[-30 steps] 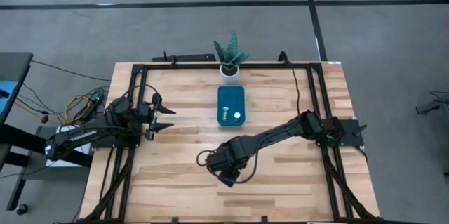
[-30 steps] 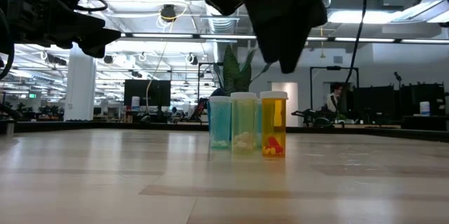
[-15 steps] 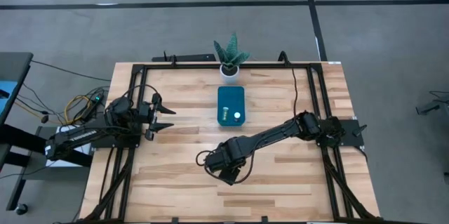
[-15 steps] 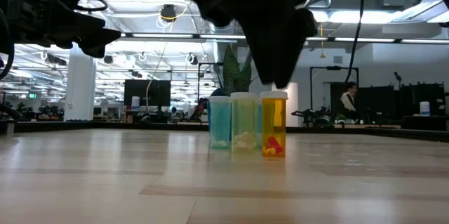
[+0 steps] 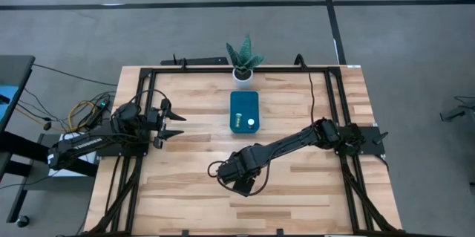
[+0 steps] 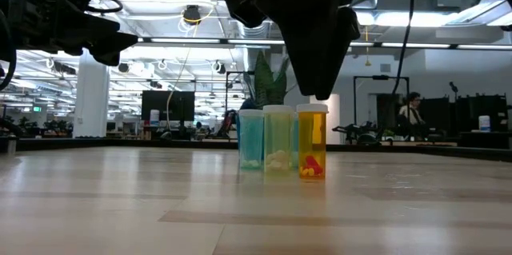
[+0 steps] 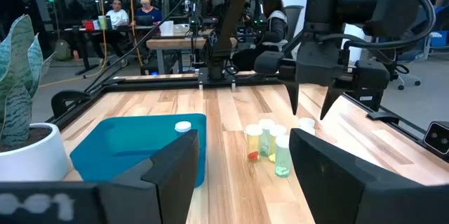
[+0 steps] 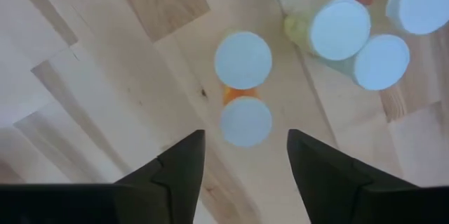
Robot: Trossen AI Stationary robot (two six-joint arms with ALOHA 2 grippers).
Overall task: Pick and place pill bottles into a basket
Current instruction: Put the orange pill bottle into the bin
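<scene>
While the left gripper (image 5: 175, 124) hangs over the left part of the table (image 5: 185, 185) with its jaws spread wide and nothing between them, the work sits farther right. Well beyond its open fingertips lies the teal basket (image 5: 243, 112), a shallow rectangular bin; one white-capped pill bottle (image 5: 251, 123) lies inside it at the near end, and a small pale speck beside it is too small to make out. Just past the basket's far end stands a white pot with a spiky green plant (image 5: 243, 60).

Nearer the front of the table, the right gripper (image 8: 244, 155) points straight down with its jaws well apart. Right below the gap between them is a pill bottle with an orange body (image 8: 243, 60), upright, its round white cap facing the wrist camera. Off to one side of the jaws stands a tight cluster of other pill bottles (image 8: 342, 31), touching or nearly so. From table height three show in a row: a blue-tinted one (image 6: 250, 137) with pale contents, a greenish one (image 6: 278, 137) with whitish pieces, and an amber one (image 6: 312, 140) holding red pills.
</scene>
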